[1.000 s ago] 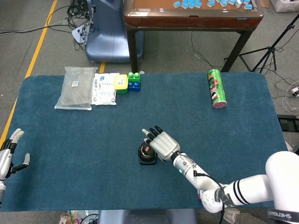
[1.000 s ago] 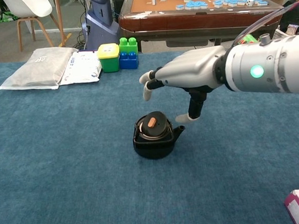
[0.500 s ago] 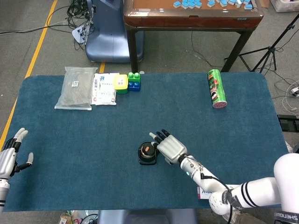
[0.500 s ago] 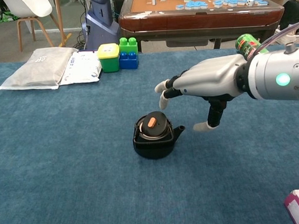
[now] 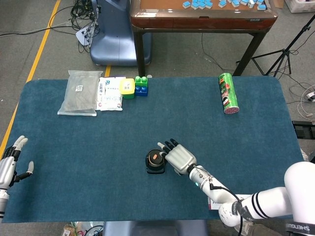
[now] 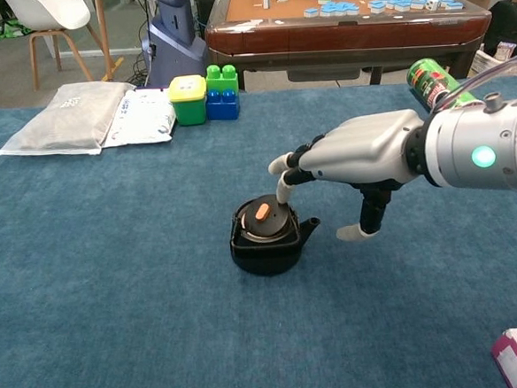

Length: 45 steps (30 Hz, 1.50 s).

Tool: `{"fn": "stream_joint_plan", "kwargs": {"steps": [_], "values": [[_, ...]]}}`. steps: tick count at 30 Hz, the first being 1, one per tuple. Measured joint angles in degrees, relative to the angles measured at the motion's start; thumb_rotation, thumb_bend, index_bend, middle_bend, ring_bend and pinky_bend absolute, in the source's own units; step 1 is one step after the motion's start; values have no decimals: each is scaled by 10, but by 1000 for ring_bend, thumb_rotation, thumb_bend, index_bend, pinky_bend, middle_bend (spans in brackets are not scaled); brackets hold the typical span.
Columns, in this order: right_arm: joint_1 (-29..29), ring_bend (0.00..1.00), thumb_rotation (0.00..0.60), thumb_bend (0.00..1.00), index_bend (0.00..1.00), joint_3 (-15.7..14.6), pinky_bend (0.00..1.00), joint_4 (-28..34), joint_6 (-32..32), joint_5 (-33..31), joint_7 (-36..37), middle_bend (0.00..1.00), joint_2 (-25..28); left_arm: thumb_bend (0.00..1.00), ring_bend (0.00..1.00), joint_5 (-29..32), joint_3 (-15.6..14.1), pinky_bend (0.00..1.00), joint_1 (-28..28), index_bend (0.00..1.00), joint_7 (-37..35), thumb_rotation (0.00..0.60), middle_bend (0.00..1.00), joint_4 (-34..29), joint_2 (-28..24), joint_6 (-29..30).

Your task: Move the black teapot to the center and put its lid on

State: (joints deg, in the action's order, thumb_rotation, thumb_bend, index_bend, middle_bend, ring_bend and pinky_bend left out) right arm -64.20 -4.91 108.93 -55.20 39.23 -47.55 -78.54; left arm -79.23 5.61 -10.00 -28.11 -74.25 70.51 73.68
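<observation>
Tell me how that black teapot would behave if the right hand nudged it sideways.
The black teapot looks squat and wide-based, so it would probably slide, not tip. Its lid only sits on top, so it might shift. The right hand hovers beside it.

The lid (image 6: 262, 220) sits on the teapot (image 6: 267, 246), with the right robot hand (image 6: 349, 156) just right of it.

Both views bright, even indoor light, prob. from overhead; no harsh glare. Shadows soft: faint one under the right hand (image 6: 362, 151) and around the black teapot (image 6: 263, 238) in chest view. Head view sharp centre frame, slight wide-angle bend at edges. Chest view crisp mid-frame, a bit soft in the background at top; small green LED glows on the forearm, right of frame
</observation>
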Motion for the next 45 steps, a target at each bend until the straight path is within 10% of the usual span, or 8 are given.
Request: {"fn": "stream_joint_plan", "kwargs": {"steps": [23,45], "values": [[36,0,600,355,180,26,0,33,-24,66,67,0,71,490,0,9,6,0,-8,0,41,600,0,-32,-16,-10],[256,0,600,355,180,2,0,67,-146,287,323,0,288,490,0,42,43,0,-91,0,223,600,0,-183,-97,-82]]}}
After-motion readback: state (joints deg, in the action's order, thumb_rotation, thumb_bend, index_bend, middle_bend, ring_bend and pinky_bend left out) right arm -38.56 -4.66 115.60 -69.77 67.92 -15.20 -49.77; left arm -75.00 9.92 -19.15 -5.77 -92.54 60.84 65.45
